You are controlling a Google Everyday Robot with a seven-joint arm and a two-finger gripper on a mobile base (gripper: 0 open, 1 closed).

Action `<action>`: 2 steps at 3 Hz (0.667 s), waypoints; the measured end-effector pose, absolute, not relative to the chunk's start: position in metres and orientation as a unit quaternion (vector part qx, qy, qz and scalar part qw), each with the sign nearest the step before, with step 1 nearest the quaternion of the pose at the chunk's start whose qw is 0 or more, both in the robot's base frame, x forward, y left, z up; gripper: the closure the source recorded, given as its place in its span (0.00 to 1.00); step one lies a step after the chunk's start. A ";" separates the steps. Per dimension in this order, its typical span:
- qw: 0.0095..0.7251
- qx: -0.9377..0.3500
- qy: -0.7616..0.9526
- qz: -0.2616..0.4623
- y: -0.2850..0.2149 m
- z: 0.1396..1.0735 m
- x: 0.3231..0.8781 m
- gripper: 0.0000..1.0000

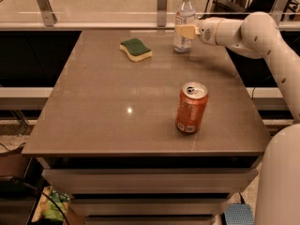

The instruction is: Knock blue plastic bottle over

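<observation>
Where the one brown tabletop (93,116) spreads, one white arm (253,32) reaches in from the right. One blue plastic bottle (184,18) stands upright at the far edge, and one orange can (191,108) stands nearer the front. One green-topped sponge (136,49) lies left of the bottle. The pincer (186,31) sits against the bottle's middle; I cannot tell whether it is open or closed.

The blue plastic bottle (184,15) stands straight up at the far edge of the brown table (108,107). The gripper (186,31) is right against its side. An orange can (191,108) stands nearer the front. A green sponge (136,49) lies left of the bottle.
</observation>
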State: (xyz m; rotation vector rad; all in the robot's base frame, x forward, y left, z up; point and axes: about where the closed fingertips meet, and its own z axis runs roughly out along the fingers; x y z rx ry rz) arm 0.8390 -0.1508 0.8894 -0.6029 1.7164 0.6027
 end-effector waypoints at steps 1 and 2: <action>0.565 -0.256 0.746 0.241 -0.158 0.896 0.833 1.00; 0.555 -0.249 0.764 0.216 -0.170 0.907 0.823 1.00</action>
